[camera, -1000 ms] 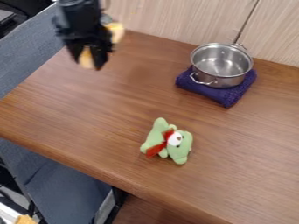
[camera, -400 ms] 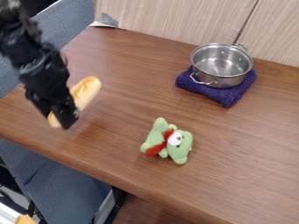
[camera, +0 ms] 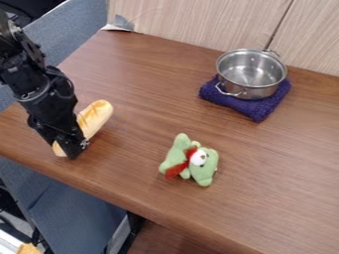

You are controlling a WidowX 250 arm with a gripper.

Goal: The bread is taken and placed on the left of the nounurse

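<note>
Clamping gripper [camera: 77,149]: yours was closed across the bread [camera: 96,115].
Bread's long axis: slanted, well left of your plush toy [camera: 204,166].

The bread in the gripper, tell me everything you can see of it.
The bread is a long, narrow loaf with a rounded end, pale golden, with darker toasted markings across its upper part. It lies at a slant, its far end pointing away from the table's near edge. The gripper covers its middle, fingers around it, and its near end peeks out beyond them. It is left of the green plush toy.
</note>
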